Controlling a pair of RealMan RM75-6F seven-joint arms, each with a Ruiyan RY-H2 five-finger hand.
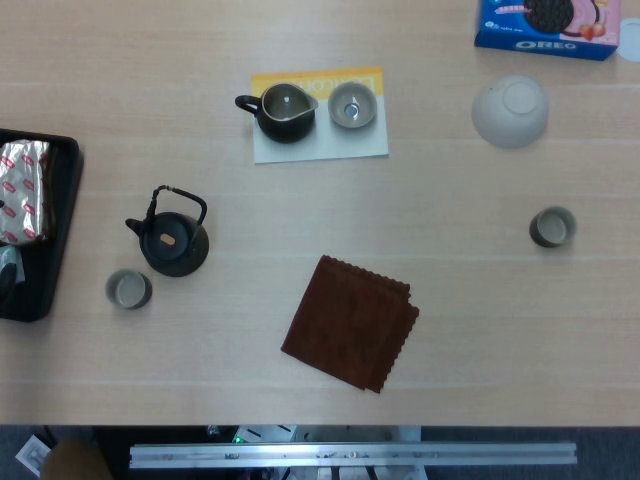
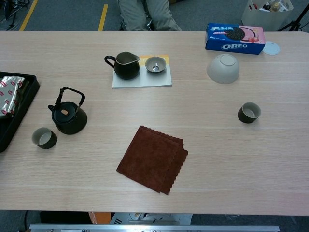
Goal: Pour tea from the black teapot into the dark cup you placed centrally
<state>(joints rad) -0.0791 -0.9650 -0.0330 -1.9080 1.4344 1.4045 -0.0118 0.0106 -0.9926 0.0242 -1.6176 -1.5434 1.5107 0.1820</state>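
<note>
The black teapot [image 1: 171, 239] [image 2: 68, 116] stands upright on the left part of the table, lid on, handle raised, spout pointing left. One dark cup [image 1: 129, 290] [image 2: 44, 137] sits just in front of it to the left. Another dark cup [image 1: 552, 227] [image 2: 249, 112] stands alone at the right. Only the left hand's fingertips show at the left edge of the head view; neither hand shows in the chest view.
A brown cloth [image 1: 351, 322] [image 2: 153, 158] lies at the centre front. At the back, a dark pitcher [image 1: 283, 111] and a small bowl [image 1: 352, 104] stand on a mat. An upturned white bowl [image 1: 510, 110], an Oreo box [image 1: 548, 25] and a black tray [image 1: 57, 240] edge the table.
</note>
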